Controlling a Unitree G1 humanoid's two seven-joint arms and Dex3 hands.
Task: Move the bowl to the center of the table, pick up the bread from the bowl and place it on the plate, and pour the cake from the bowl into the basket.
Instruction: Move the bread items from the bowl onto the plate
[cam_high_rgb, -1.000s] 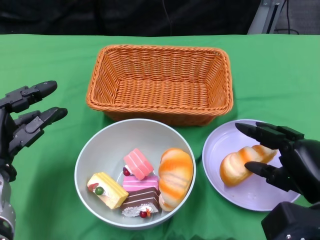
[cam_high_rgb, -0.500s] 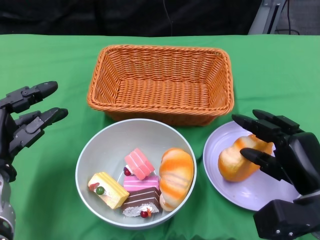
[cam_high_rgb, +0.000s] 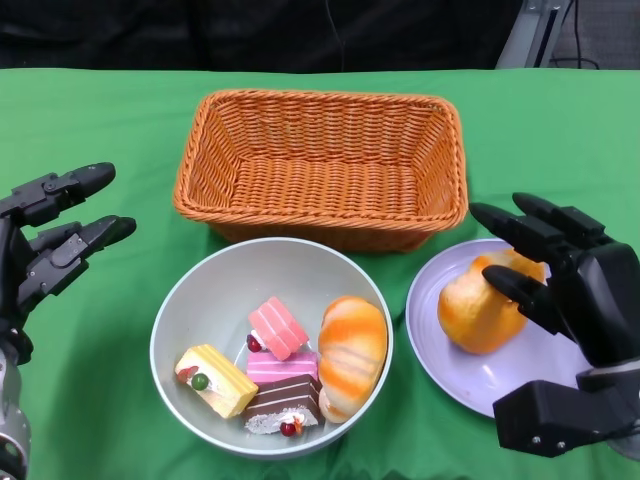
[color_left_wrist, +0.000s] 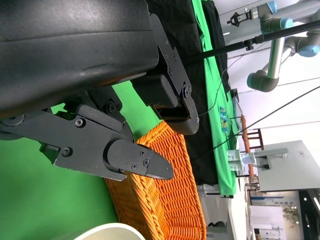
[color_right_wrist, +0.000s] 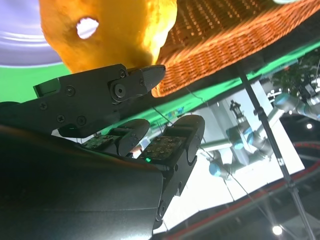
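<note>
1. The right hand (cam_high_rgb: 560, 285) is seen at the right edge of the counter (cam_high_rgb: 560, 130), its black fingers (cam_high_rgb: 520, 290) curled around a bread roll (cam_high_rgb: 480, 310); the roll is gripped, with a fingertip pressed against it in the right wrist view.
2. The roll's far side is covered by the fingers in the head view, and in the wrist view its outline is cut off by the frame, so its full shape cannot be made out.
3. The gripped roll is placed over the lavender plate (cam_high_rgb: 480, 375); whether it touches the plate cannot be told. Part of the plate's right rim is hidden behind the hand and forearm.
4. The left hand (cam_high_rgb: 45, 240) is held over the counter's left edge with its fingers spread and nothing between them; its lower part is cut off by the frame.
5. The grey bowl (cam_high_rgb: 210, 290) is set near the counter's front edge, between the two hands and just left of the plate.
6. Inside the bowl a second bread roll (cam_high_rgb: 350, 355) is lying at the right, beside four cake pieces (cam_high_rgb: 270, 365).
7. The wicker basket (cam_high_rgb: 320, 165) is placed just behind the bowl, toward the counter's middle; its front wall is nearly met by the bowl's rim.
</note>
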